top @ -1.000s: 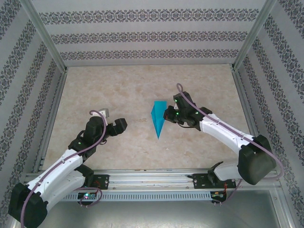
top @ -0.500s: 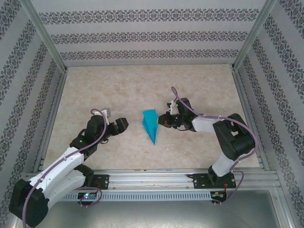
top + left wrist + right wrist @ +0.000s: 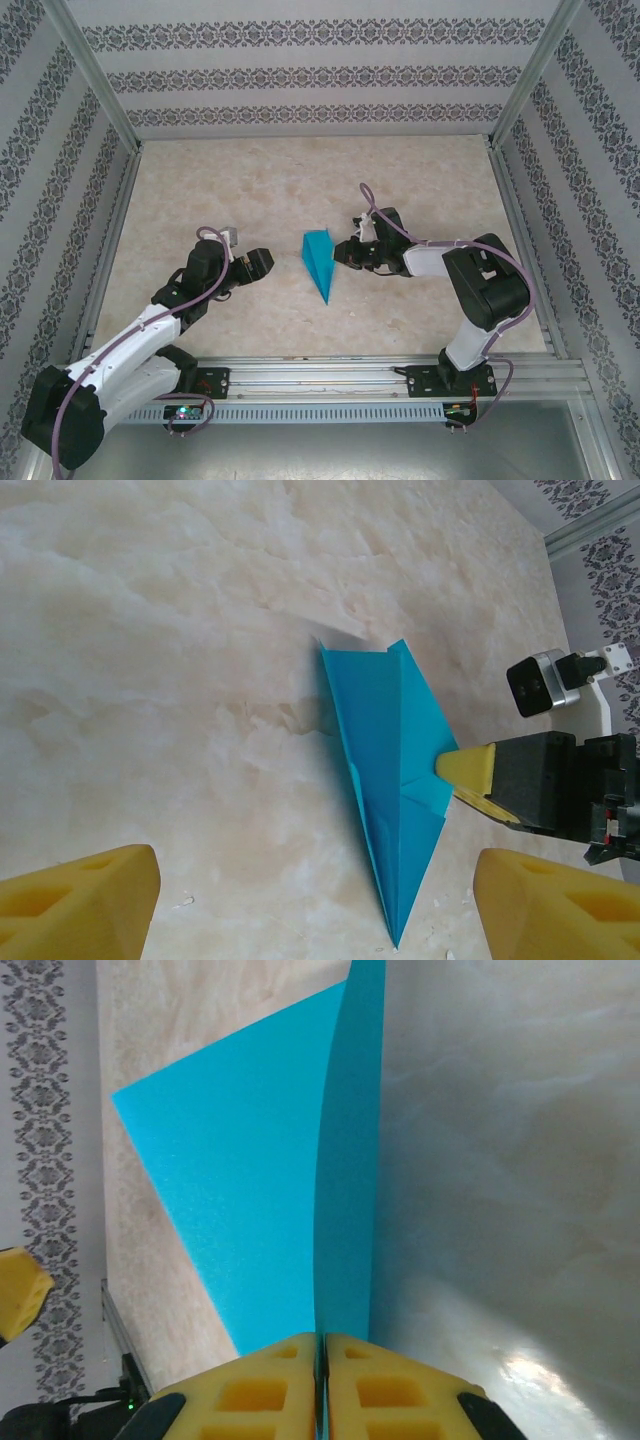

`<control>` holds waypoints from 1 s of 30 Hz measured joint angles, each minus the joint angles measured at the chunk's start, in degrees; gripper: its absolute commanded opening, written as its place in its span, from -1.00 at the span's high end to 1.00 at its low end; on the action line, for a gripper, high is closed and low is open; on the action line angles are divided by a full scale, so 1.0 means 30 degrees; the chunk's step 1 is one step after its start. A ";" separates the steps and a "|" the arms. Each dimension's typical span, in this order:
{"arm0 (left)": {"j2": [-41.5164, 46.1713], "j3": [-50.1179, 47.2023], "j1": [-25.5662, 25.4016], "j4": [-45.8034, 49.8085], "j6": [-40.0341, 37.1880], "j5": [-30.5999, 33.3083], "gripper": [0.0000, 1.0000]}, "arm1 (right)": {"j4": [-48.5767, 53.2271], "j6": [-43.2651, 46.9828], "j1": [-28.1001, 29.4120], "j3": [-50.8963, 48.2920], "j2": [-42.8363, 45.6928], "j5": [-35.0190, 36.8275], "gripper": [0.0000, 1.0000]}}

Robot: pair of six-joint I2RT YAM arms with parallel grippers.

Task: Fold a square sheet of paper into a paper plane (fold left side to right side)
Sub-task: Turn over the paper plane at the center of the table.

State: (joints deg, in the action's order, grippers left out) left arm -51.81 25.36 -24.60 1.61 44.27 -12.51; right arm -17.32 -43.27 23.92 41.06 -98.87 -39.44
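At the right edge of the teal-blue paper plane [image 3: 318, 260] — a narrow creased dart resting on the beige marbled table [image 3: 200, 190], nose towards the arm bases — the right gripper [image 3: 343, 252] pinches a raised flap between its yellow foam pads [image 3: 270, 1380], forearm low and reaching sideways. Left of the plane, the left gripper [image 3: 255, 265] hovers spread wide, holding nothing. Folding looks nearly finished — next probably a clean release.

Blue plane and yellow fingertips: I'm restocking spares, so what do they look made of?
The blue plane looks like thin matte paper: sharp creases and a very thin edge. The yellow fingertips look like matte plastic or firm foam, with moulded pockets; I cannot tell which.
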 measured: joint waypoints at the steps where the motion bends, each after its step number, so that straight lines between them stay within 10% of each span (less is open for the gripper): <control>1: -0.0022 0.0007 0.0000 -0.0022 0.0000 -0.0036 -0.64 | 0.0087 0.0044 -0.0058 0.0000 -0.0029 0.0058 0.70; 16: -0.0430 0.0168 0.0000 -0.0262 -0.0007 -0.0262 -0.66 | 0.2164 0.0714 -0.0066 -0.0095 0.0772 0.0991 0.13; 30: 0.0408 0.0175 0.0102 -0.0255 -0.0168 0.0277 -0.73 | 1.2655 0.4430 0.2127 0.4262 0.4248 0.5632 -0.27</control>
State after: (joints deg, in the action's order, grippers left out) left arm -50.59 25.89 -24.29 0.84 43.77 -11.68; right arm 20.64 -29.98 30.30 53.84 -86.13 -22.55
